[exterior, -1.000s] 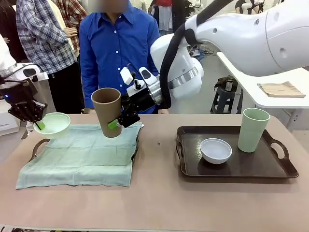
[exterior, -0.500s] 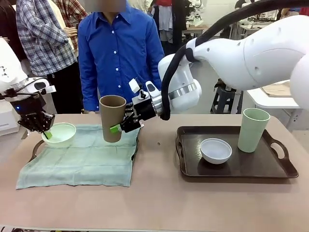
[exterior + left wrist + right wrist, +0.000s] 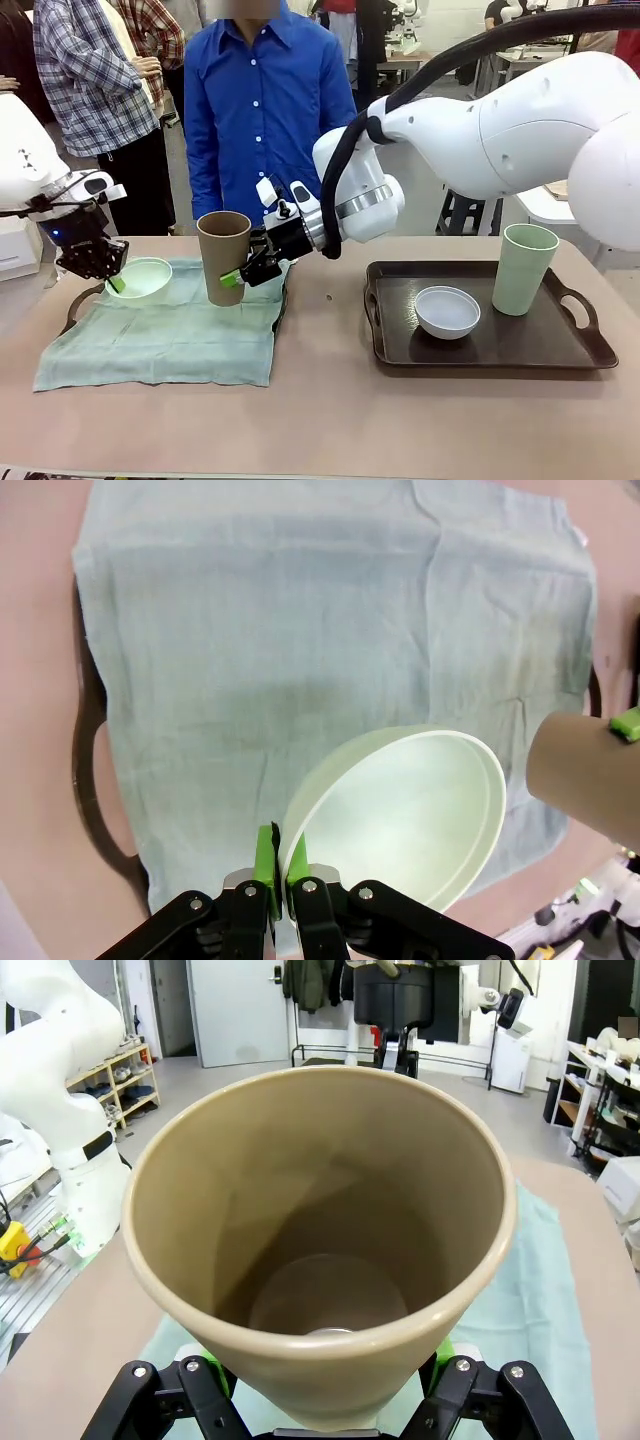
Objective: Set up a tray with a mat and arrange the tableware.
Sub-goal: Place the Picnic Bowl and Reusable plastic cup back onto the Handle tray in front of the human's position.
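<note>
The left gripper (image 3: 113,284) was clenched on the near rim of the mint green bowl (image 3: 146,276), one green pad inside the rim and one outside, as the left wrist view showed at the gripper (image 3: 277,846) and bowl (image 3: 410,815). The bowl sat low over the far left corner of the pale green mat (image 3: 160,335), close to that edge. Whether it touched the cloth could not be told.

The mat draped over a dark tray (image 3: 80,300) and hid all but its handles. Its near half lay bare and rumpled, with open room toward the robot.

The right gripper (image 3: 240,274) grasped the brown cup (image 3: 222,255) low on its wall, at the mat's far right part. The cup stood nearly upright, plain, matte, widening to its mouth, and empty inside (image 3: 320,1230).

Well apart to the right, a second dark tray (image 3: 520,350) with a raised rim carried the white bowl (image 3: 447,310) and, just beside it, the tall pale green cup (image 3: 524,268). Bare surface (image 3: 330,420) lay between the trays and along the near edge. A person (image 3: 265,110) in a blue shirt stood at the far side.
</note>
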